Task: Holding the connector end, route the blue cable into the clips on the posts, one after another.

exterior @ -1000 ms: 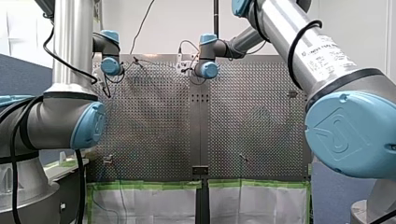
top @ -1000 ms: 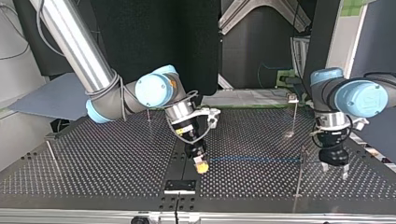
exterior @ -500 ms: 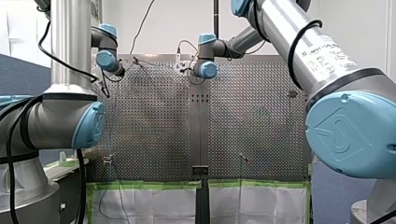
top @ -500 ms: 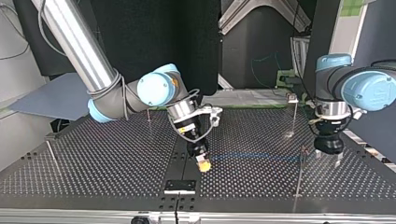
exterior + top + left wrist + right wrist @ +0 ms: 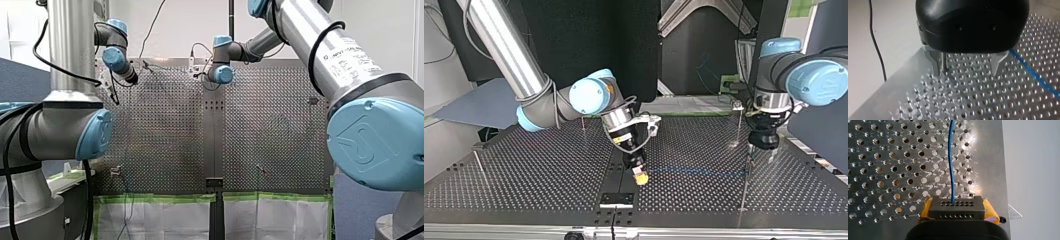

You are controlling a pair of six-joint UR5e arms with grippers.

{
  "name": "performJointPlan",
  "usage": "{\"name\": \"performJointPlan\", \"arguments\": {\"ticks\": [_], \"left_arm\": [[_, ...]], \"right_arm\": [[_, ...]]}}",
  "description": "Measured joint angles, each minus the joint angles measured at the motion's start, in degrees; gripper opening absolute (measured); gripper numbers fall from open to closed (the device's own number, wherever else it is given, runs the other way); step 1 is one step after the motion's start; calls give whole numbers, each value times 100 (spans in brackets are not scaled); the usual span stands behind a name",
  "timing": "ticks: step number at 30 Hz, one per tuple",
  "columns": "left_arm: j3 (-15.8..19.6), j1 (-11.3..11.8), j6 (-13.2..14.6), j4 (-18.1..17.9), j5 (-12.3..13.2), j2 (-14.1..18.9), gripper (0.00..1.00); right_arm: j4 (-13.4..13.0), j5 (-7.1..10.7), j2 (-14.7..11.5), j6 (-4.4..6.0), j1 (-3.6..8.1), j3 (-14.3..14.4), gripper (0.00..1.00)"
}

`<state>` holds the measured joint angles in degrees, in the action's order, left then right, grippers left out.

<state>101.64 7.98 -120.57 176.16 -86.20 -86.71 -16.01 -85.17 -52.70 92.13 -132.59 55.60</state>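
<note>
Right wrist view showed my right fingers (image 5: 989, 210) clenched on the connector (image 5: 956, 207), blue cable (image 5: 950, 165) trailing across the desk (image 5: 885, 170); my left fingers (image 5: 936, 62) hung released. Clipping looked unstarted; next, lift cable to a post (image 5: 744, 192).

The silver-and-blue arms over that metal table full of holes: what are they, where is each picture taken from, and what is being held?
They are two robot arms, each ending in a two-fingered gripper. The front view looks from behind them over the perforated table; the top view faces them from across it; each wrist view rides on one arm. The right gripper, with yellow pads, clamps a black connector, and the blue cable runs from it across the table toward a thin post. The left gripper hangs open and empty above the table, close to that post.
</note>
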Motion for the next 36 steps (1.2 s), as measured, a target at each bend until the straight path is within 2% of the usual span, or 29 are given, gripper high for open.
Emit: {"name": "performJointPlan", "arguments": {"ticks": [7,14,22,28,36], "left_arm": [[2,-59,-5,396,-5,298,99],[2,-217,-22,816,4,704,99],[2,-365,-65,1252,21,803,99],[0,-417,44,1296,20,919,99],[-7,-473,460,1086,14,966,99]], "right_arm": [[5,0,-7,0,-12,0,0],[17,0,-16,7,-21,0,0],[51,0,-29,5,-25,0,0],[74,0,-46,8,-26,0,0],[86,0,-59,9,-29,-1,0]]}}
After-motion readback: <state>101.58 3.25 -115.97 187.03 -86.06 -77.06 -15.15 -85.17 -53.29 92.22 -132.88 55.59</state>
